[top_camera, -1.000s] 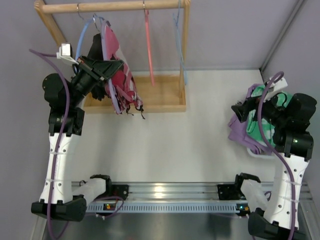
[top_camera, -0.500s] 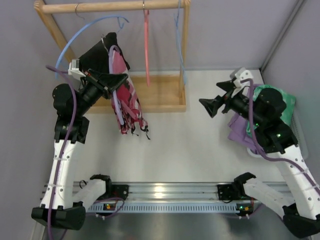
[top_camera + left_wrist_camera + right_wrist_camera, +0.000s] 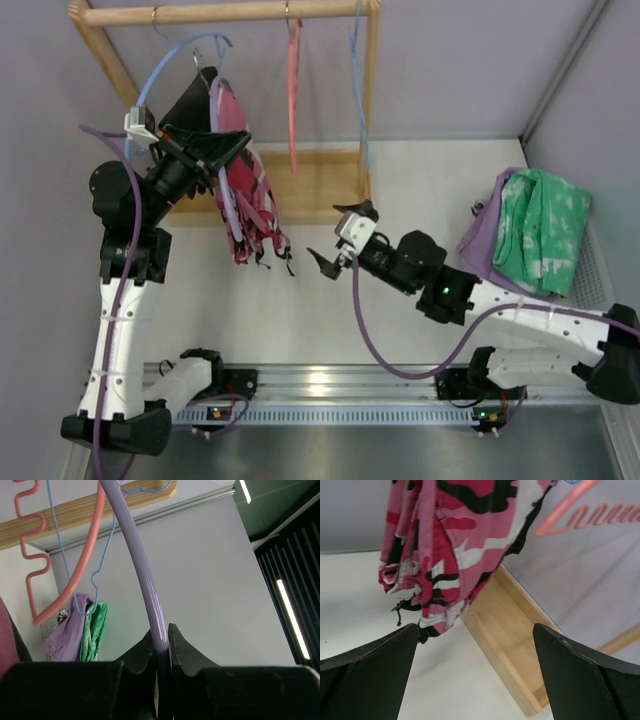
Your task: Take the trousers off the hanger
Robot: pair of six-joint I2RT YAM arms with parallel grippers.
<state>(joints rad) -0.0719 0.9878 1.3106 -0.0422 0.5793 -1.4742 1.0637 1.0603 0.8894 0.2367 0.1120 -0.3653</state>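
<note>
The trousers (image 3: 252,195), magenta-pink with black and white blotches and dark strings, hang over the lilac hanger (image 3: 222,185) in front of the wooden rack. My left gripper (image 3: 215,150) is shut on the hanger's lilac bar (image 3: 142,565), which runs up from between the closed jaws (image 3: 161,642). My right gripper (image 3: 338,240) is open and empty, just right of the trousers' lower end and apart from them. In the right wrist view the trousers (image 3: 450,540) hang ahead of and above the wide-open gripper (image 3: 475,672).
A black garment (image 3: 190,105) hangs with the trousers on the lilac hanger, beside a bare light-blue hanger (image 3: 150,80). A salmon hanger (image 3: 293,90) and another blue hanger (image 3: 355,70) hang from the rail (image 3: 230,12). The rack's wooden base (image 3: 320,190) lies below. Green-and-white cloth (image 3: 535,230) sits on purple cloth (image 3: 485,245) at the right.
My right arm has swung left from the cloth pile to just beside the trousers, jaws open. My left gripper has shifted slightly to the front with the hanger.
</note>
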